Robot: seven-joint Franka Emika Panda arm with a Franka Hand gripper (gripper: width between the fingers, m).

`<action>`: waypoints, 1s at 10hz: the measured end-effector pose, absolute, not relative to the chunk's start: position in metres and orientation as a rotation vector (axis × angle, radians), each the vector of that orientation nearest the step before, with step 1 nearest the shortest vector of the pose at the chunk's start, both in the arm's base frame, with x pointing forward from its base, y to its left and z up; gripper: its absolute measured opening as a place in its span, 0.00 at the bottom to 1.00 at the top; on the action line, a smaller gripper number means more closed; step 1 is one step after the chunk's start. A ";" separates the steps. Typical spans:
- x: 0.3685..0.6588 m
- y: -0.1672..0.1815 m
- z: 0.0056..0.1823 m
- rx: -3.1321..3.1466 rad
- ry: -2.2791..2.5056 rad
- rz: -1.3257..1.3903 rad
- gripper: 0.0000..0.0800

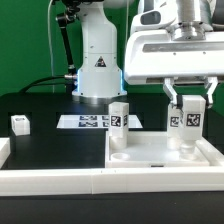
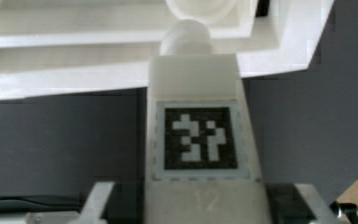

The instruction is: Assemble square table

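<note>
Gripper [image 1: 188,108] fingers [image 2: 98,202] press on the two sides of a white leg [image 1: 187,122], so the claw is closed on it. The held leg is a small blocky plastic post with a rounded, narrower far end, as the wrist view shows. It carries a square black-and-white tag [image 2: 199,134] on the face turned to the cameras. Small marks sit under that tag, too blurred to read.

The leg stands upright with its long axis vertical. Its lower end meets the square tabletop [image 1: 150,152] at the near corner on the exterior view's right; whether it is seated in a hole cannot be told. The tabletop is a white slab with a raised rim, lying flat on the black table [image 1: 45,135].

A second leg [image 1: 119,115] stands upright at the slab's far corner on the exterior view's left, tag facing forward. A third leg [image 1: 20,123] rests on the table, well apart.
</note>
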State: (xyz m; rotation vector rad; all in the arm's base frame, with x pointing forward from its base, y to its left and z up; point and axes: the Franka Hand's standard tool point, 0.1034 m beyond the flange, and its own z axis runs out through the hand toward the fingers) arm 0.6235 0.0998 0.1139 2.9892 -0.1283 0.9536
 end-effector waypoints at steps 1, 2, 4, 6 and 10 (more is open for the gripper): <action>0.621 0.101 0.111 2.991 -0.125 0.946 0.36; 0.620 0.102 0.110 2.982 -0.120 0.973 0.36; 0.619 0.103 0.106 2.983 -0.110 0.962 0.36; 0.617 0.104 0.104 2.984 -0.104 0.956 0.36; 0.615 0.107 0.102 2.987 -0.094 0.949 0.36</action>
